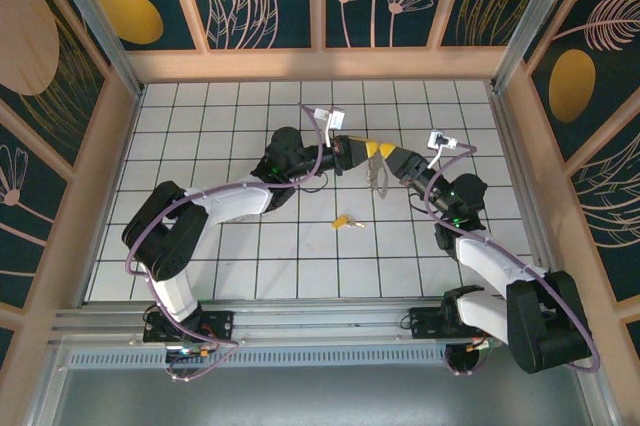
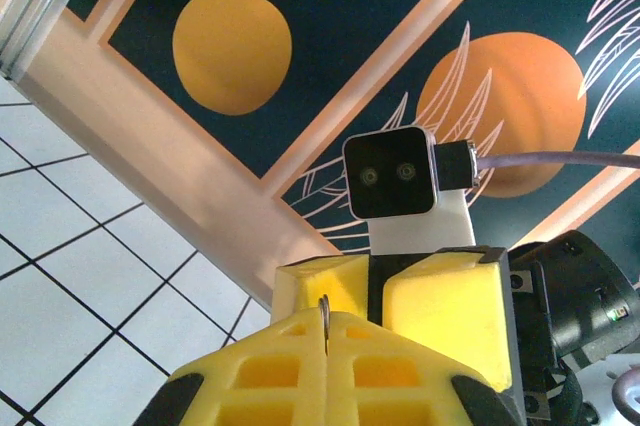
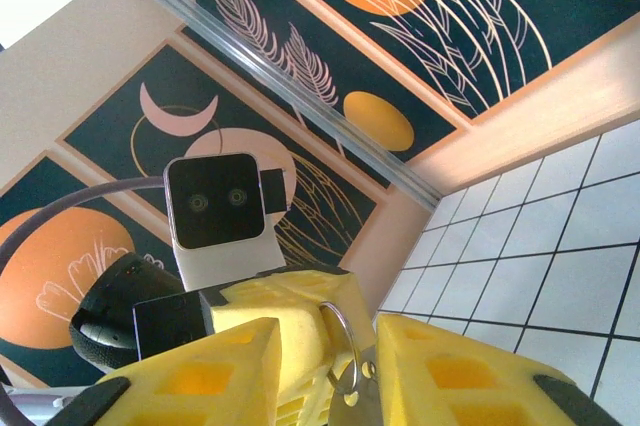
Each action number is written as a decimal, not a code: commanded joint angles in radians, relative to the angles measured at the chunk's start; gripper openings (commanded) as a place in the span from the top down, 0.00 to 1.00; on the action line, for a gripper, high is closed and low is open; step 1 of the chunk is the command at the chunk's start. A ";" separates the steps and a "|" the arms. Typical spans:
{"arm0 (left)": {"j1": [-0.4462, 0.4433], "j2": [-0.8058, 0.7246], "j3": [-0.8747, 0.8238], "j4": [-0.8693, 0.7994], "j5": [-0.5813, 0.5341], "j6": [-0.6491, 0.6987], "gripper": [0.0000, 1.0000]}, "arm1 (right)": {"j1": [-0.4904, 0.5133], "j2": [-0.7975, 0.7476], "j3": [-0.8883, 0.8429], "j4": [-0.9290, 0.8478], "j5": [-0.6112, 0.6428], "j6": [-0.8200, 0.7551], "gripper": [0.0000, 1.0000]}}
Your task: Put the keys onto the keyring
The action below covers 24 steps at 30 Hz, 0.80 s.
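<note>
One thin silvery keyring [image 1: 375, 178] hangs just beyond the yellow-headed key [image 1: 345, 221] lying on the tiled table [image 1: 200, 146] — a small silver key [image 3: 350, 398] dangling from it. The left gripper [image 2: 325, 318] is pressed together, pinching its wire — the right gripper [image 3: 328, 351] stands slightly spread around it.

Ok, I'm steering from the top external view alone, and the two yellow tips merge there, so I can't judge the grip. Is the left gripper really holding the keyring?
Observer: Yes. In the left wrist view the left gripper is shut, with the thin edge of the keyring standing up from its closed seam.
Operator: And the right one?
Observer: In the right wrist view the right gripper has its jaws a little apart, with the ring's loop and a small silver key in the gap. I can't tell whether they pinch the key.
</note>
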<state>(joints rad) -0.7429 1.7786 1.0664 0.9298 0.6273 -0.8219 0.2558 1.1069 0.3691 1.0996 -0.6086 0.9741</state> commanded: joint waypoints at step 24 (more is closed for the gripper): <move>-0.004 -0.050 -0.118 0.257 -0.206 -0.197 0.46 | 0.010 0.013 0.008 0.130 0.031 0.040 1.00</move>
<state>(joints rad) -0.7448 1.7580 0.9817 1.0702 0.4904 -0.9543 0.2550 1.1229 0.3691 1.1404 -0.6075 1.0008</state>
